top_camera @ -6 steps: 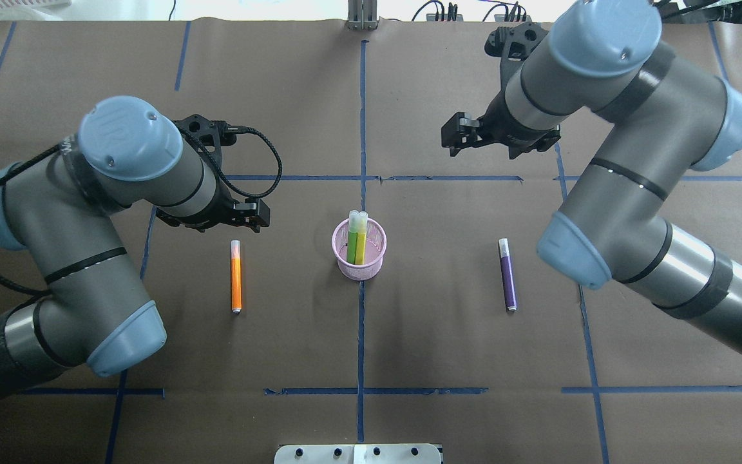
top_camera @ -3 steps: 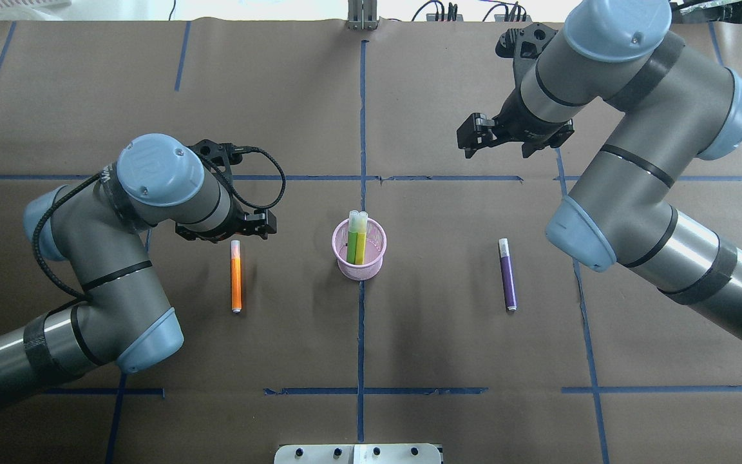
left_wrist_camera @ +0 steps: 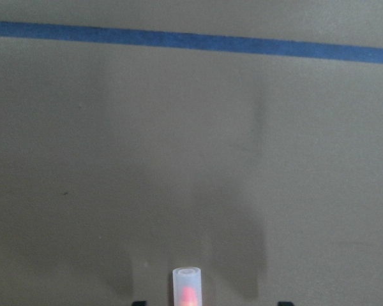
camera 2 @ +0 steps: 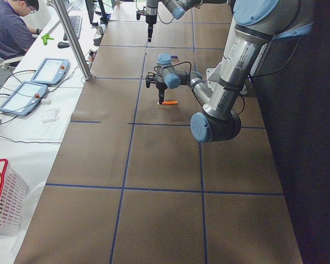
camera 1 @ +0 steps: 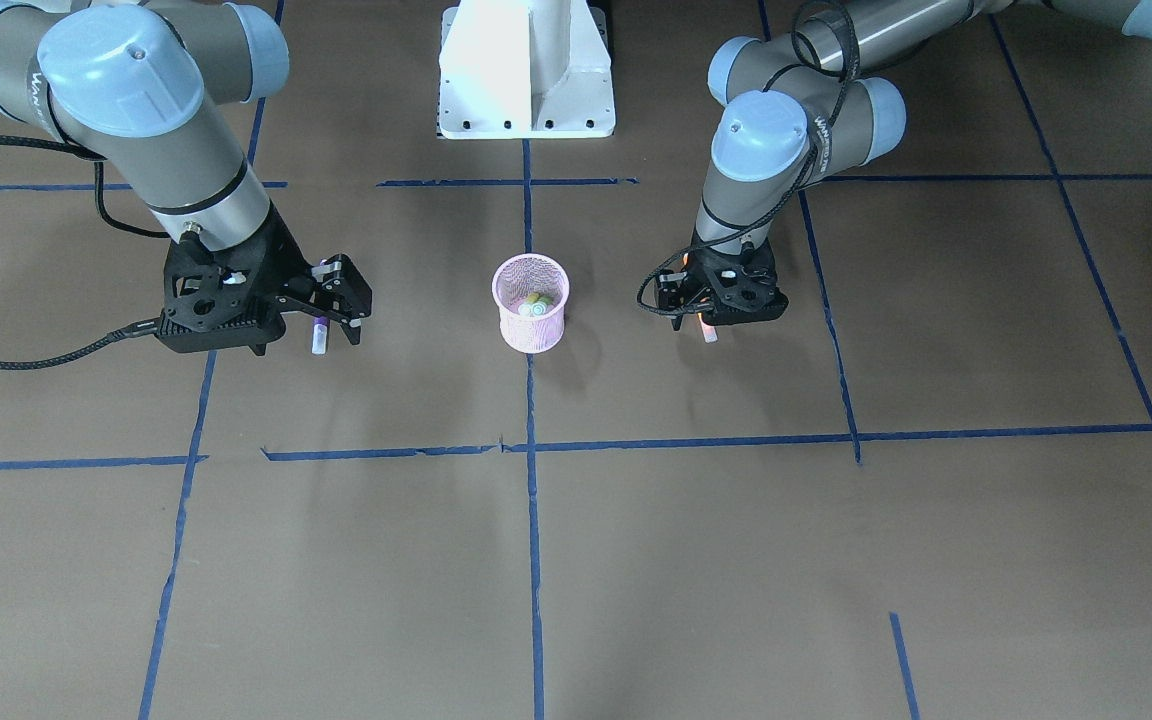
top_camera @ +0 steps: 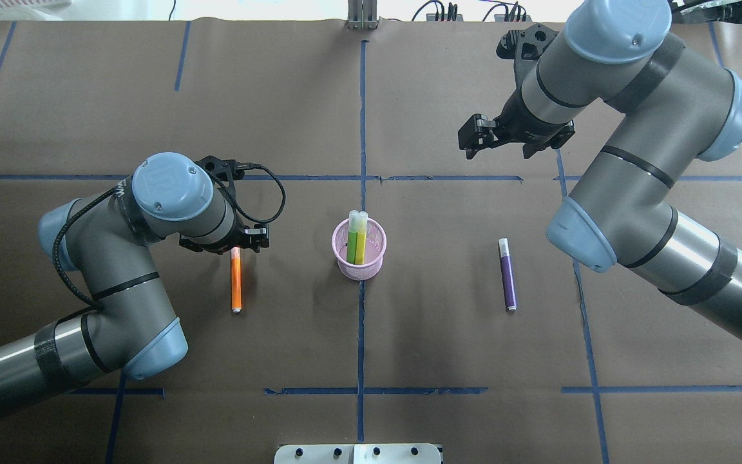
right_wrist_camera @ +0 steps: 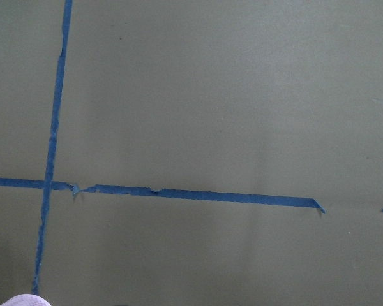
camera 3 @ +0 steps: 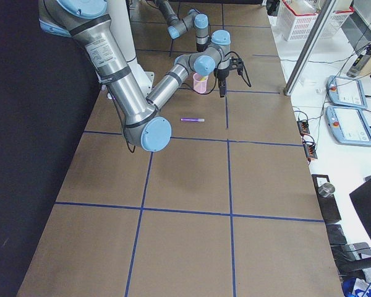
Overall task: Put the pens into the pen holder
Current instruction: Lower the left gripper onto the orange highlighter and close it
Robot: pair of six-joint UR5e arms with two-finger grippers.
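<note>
The pink mesh pen holder [top_camera: 373, 240] [camera 1: 530, 318] stands mid-table with two green and yellow-green pens [top_camera: 355, 240] upright in it. The orange pen [top_camera: 236, 287] lies to its left. My left gripper [top_camera: 240, 245] [camera 1: 714, 312] is low over the pen's pale cap end, open. In the left wrist view the cap [left_wrist_camera: 187, 287] lies between the jaws, untouched. The purple pen [top_camera: 507, 278] [camera 3: 192, 119] lies to the holder's right. My right gripper [top_camera: 476, 136] [camera 1: 341, 305] is open and empty, raised beyond the purple pen's cap end.
The white robot base block [camera 1: 526, 70] stands at the near table edge behind the holder. Blue tape lines [top_camera: 361, 116] cross the brown paper. A metal post [camera 3: 309, 55] and a side bench with tablets [camera 3: 352, 127] lie past the far edge.
My left arm has swung in and down, bringing its gripper over the orange pen's cap end. My right gripper shifted slightly right, then held still. The pens and holder have not moved.
</note>
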